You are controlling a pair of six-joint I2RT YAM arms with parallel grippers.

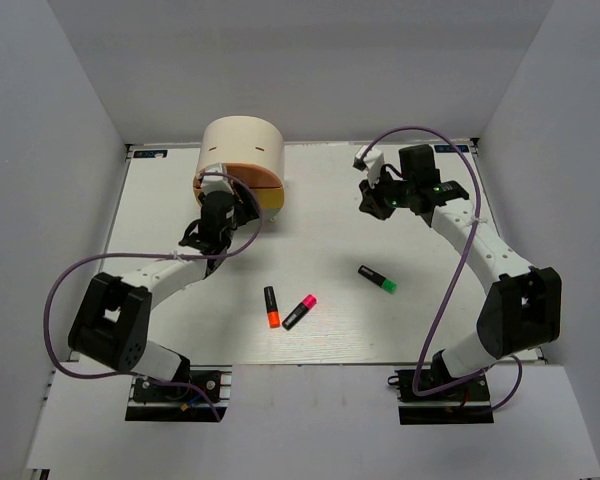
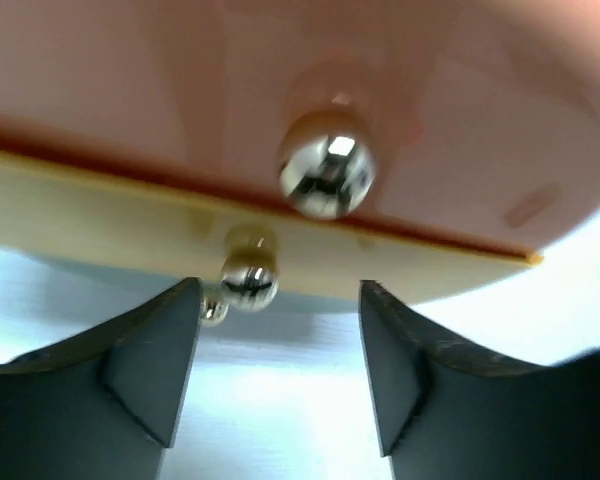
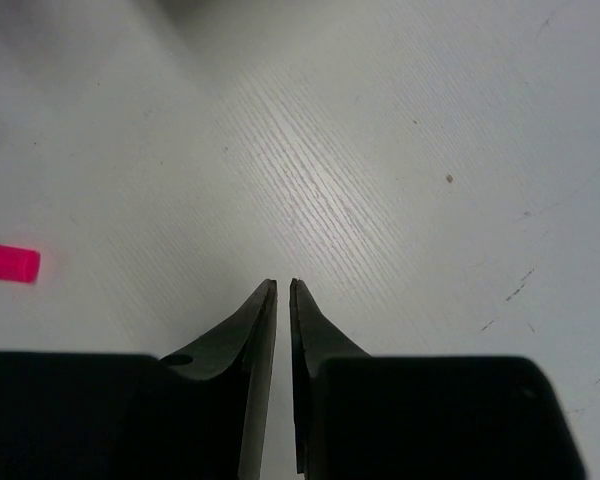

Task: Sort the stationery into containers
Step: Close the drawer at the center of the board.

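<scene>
Left gripper (image 2: 278,290) wide open at cabinet (image 1: 242,145) front, yellow drawer knob (image 2: 248,280) just ahead of jaws; centre on it, close, pull straight. Right gripper (image 3: 283,285) near-shut, empty, right of cabinet

White table (image 1: 330,200) between pale grey walls (image 1: 50,150).

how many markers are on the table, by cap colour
orange-cap marker: 1
pink-cap marker: 1
green-cap marker: 1
total: 3
</scene>
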